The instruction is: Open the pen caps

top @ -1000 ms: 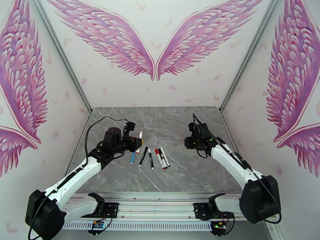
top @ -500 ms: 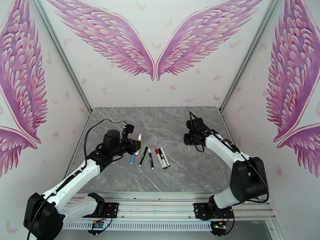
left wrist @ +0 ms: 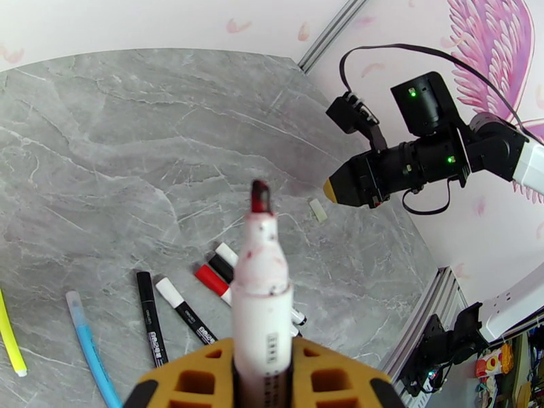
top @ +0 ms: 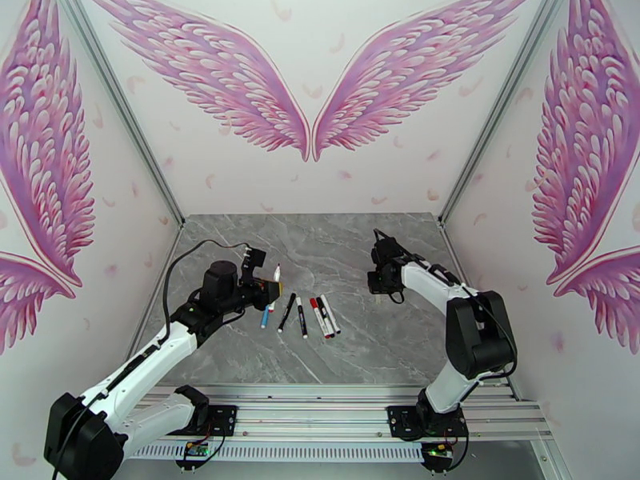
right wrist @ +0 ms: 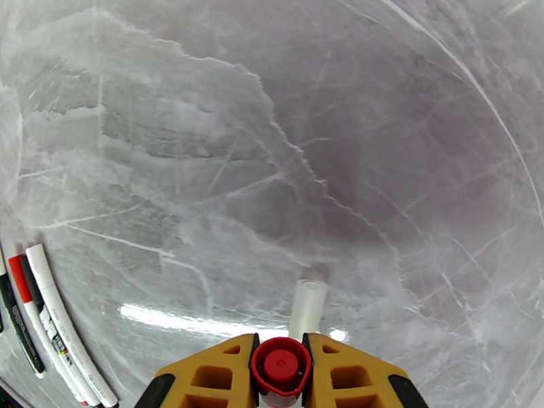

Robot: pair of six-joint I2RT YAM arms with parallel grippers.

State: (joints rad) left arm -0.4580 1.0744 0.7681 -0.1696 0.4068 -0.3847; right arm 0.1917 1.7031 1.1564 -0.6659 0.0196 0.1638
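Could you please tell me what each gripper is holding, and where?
Left gripper: uncapped white pen, by its barrel. Right gripper: red cap, by its sides.

The grey marbled tabletop (top: 376, 346) carries a loose row of pens lying flat, a yellow pen (left wrist: 11, 334), blue pen (top: 265, 316), black pen (top: 286, 312), white-capped black pen (top: 302, 317), then a red-capped pen (top: 319, 316) touching a black-capped pen (top: 330, 314), and well apart to their right a small pale cap (left wrist: 317, 210).

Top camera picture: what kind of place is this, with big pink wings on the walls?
Probably a small robot practice booth, not a home: wing-printed panels wall in a grey marble-look table, and a left arm and right arm are bolted to a metal rail.
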